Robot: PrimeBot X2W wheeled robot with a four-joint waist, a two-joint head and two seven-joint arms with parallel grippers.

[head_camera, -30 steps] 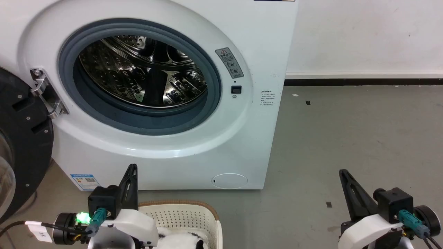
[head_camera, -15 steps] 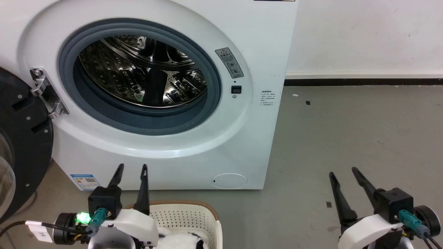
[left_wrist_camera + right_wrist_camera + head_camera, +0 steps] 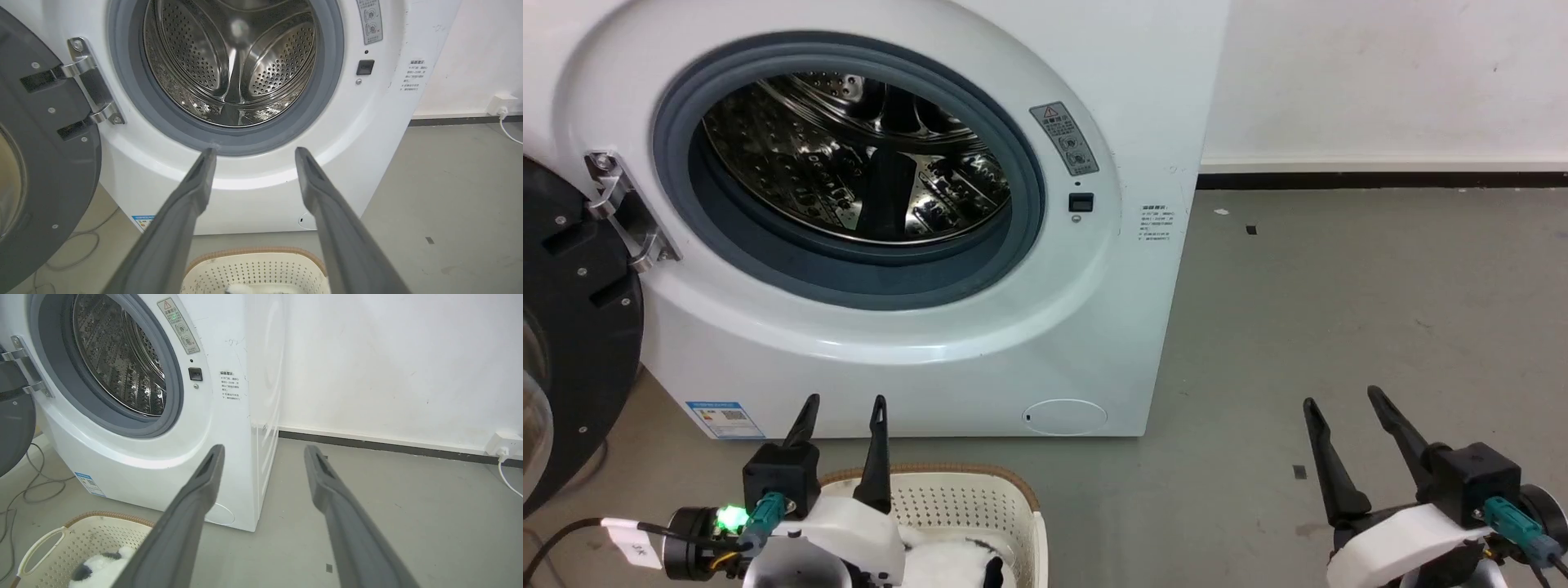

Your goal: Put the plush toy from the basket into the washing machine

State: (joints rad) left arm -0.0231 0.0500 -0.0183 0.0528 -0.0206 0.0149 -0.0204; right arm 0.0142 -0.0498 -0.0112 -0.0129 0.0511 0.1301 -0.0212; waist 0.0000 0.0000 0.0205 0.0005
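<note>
Grey floor (image 3: 1339, 327) by a white wall, washing machine (image 3: 1111, 327) with its door (image 3: 572, 343) swung wide and the drum looking empty. The left fingers (image 3: 876, 453) and right fingers (image 3: 1330, 465), pressed together a second ago, now stand apart holding nothing; the slight dip of the picture is just the camera. The plush toy (image 3: 939, 563) lies in the basket (image 3: 980, 506) under the left arm, so this reads as prep for the grab, pickup not started.

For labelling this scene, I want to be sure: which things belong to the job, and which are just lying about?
Job: toy, basket, washer.
Lying about: wall socket, floor.
</note>
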